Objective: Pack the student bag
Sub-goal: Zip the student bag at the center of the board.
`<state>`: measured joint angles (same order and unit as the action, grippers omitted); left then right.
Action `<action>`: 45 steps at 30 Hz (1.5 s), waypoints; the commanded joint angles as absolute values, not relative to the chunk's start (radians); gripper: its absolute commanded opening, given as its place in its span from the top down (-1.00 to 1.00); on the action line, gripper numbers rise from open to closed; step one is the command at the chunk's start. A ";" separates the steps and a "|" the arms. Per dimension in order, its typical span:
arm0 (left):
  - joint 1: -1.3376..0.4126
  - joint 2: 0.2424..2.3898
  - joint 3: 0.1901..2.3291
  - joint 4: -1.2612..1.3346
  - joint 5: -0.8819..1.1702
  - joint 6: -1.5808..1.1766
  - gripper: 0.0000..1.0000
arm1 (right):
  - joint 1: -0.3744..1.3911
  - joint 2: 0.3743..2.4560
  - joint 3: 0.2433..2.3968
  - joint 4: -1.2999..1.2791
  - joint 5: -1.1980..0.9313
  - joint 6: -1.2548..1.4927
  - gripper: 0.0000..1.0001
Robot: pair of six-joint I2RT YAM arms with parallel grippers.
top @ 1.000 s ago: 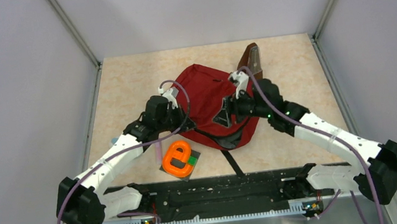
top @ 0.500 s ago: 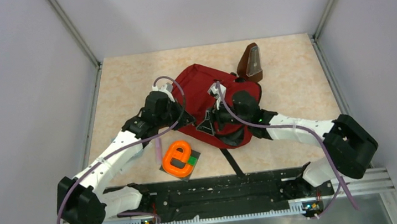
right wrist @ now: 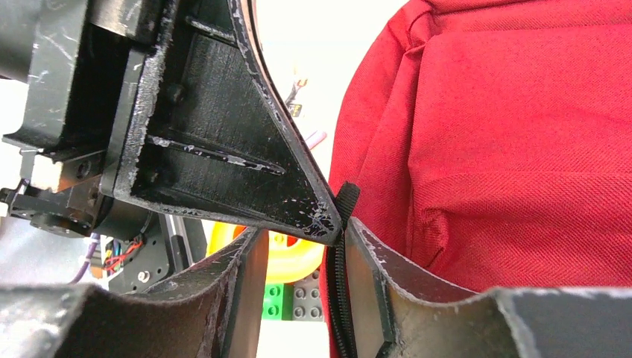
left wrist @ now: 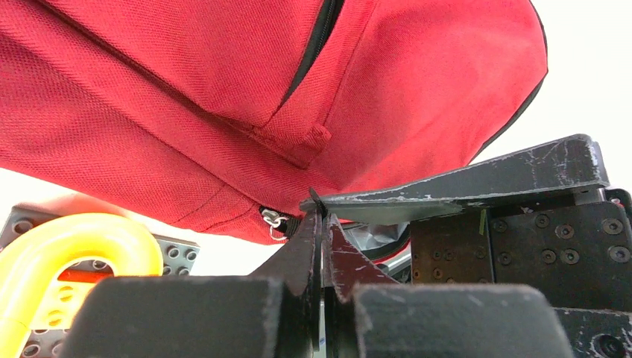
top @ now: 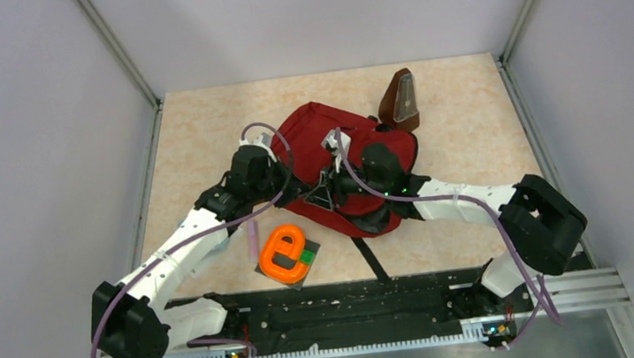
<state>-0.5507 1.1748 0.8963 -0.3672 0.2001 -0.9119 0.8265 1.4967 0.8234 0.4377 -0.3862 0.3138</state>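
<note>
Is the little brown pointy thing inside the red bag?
No, the brown metronome stands on the table outside the student bag, near its far right corner.

The left arm [top: 174, 252] and right arm [top: 463, 204] reach inward, wrists close together. The left gripper [left wrist: 322, 224] is clamped tight. The right gripper [right wrist: 304, 233] holds its 2 fingers partly apart around the left's fingertip.

A brown metronome [top: 399, 99] stands upright; an orange toy [top: 283, 254] lies on a baseplate [left wrist: 179, 252].

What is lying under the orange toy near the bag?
A dark studded building plate lies under the orange toy, with a green brick beside it. The plate's middle is covered by the toy.
</note>
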 commanded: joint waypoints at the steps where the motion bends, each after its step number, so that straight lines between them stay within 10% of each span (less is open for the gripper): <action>1: -0.556 1.160 0.946 -0.286 0.221 -0.955 1.00 | 0.845 1.540 0.898 0.494 -0.370 0.313 0.19; 9: -0.556 1.151 0.939 -0.262 0.208 -0.985 1.00 | 0.848 1.561 0.884 0.528 -0.314 0.311 0.14; 19: -0.555 1.154 0.933 -0.266 0.199 -0.980 1.00 | 0.848 1.591 0.909 0.487 -0.269 0.312 1.00; 24: -0.556 1.145 0.936 -0.280 0.179 -0.974 0.98 | 0.848 1.589 0.926 0.432 -0.282 0.306 1.00; 32: -0.539 1.084 0.950 -0.432 -0.033 -0.937 -0.37 | 0.848 1.507 0.871 0.401 -0.248 0.261 1.00; 45: -0.365 1.004 0.683 -0.307 0.076 -1.054 -0.60 | 0.848 1.479 0.894 0.320 -0.245 0.213 1.00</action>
<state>-0.3771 0.9962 0.7166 -0.4026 0.0322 -1.0134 0.8417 1.5364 0.8692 0.3096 -0.2550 0.2489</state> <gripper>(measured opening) 0.796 0.016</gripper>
